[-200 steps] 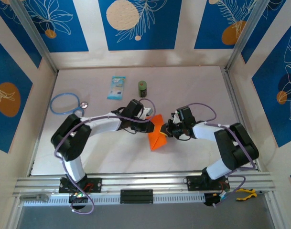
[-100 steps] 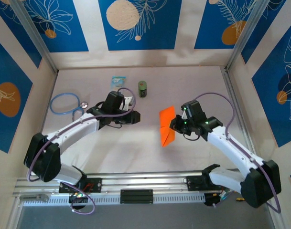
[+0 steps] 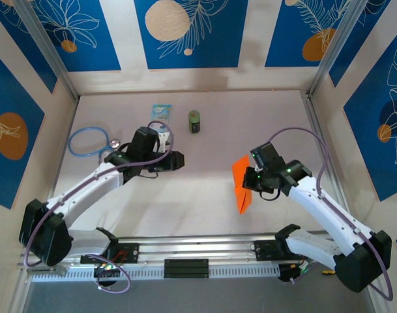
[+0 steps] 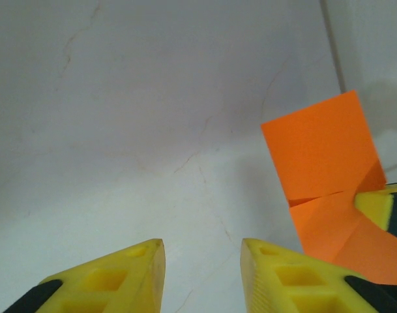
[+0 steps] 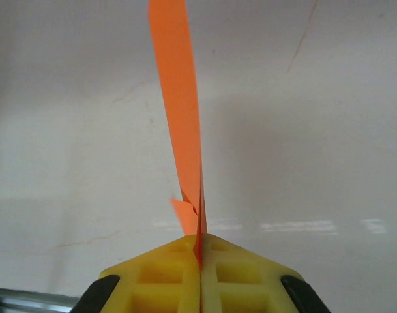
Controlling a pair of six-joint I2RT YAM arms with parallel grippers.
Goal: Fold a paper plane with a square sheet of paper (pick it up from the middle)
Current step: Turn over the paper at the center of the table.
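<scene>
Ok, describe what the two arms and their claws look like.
Both the left arm and right arm have white links with black joints, each trailed by a purple cable. The left claw and right claw have yellow wedge-shaped fingers with square recesses, on black mounts.

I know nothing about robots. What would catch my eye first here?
The bright orange paper, partly folded, stands out most: the right hand pinches it between yellow fingers, right of the table's middle. Opposite, the left hand hangs open, holding nothing. A small green can stands near the back wall.
</scene>
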